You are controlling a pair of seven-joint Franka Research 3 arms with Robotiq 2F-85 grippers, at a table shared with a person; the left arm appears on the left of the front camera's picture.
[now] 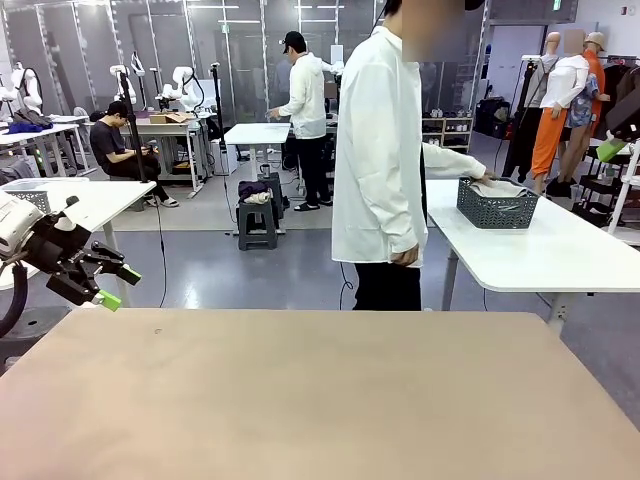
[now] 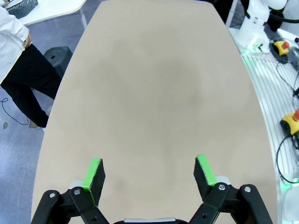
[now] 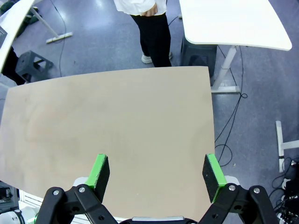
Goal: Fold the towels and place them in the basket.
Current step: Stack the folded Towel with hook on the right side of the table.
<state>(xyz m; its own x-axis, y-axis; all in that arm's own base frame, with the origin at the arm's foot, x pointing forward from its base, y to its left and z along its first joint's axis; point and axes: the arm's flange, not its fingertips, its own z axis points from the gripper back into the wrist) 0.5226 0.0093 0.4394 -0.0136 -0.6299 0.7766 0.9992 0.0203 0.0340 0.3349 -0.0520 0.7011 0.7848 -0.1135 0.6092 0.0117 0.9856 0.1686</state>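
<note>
1. We see the basket point(image 1: 497, 204) on a white side table point(image 1: 560, 250) beyond our own table, to the right of the person.
2. A pale towel point(image 1: 500, 189) lies in the top of the basket, and the person's hand point(image 1: 483, 179) rests on the basket's near-left rim, touching the cloth.
3. A corner of the same basket point(image 2: 21, 7) shows at the top left of the left wrist view, on the white table.
4. The person point(image 1: 378, 150) stands at the far edge of our tan table point(image 1: 320, 400), in a white shirt and dark trousers, turned toward the basket; the other hand point(image 1: 404, 257) hangs at the hip.
5. Our left gripper point(image 1: 112, 285) hangs off the table's left edge in the front view, tilted, its green pads apart.
6. From the left wrist, that gripper point(image 2: 149, 175) is spread wide above the bare tabletop, with nothing between the fingers point(image 2: 95, 173).
7. Our right gripper point(image 3: 156, 175) is likewise spread wide and holding nothing, above the tabletop near its right edge.
8. In that view the person's legs point(image 3: 154, 35) stand just past the far edge, and the white table point(image 3: 233, 21) lies to their right.
</note>
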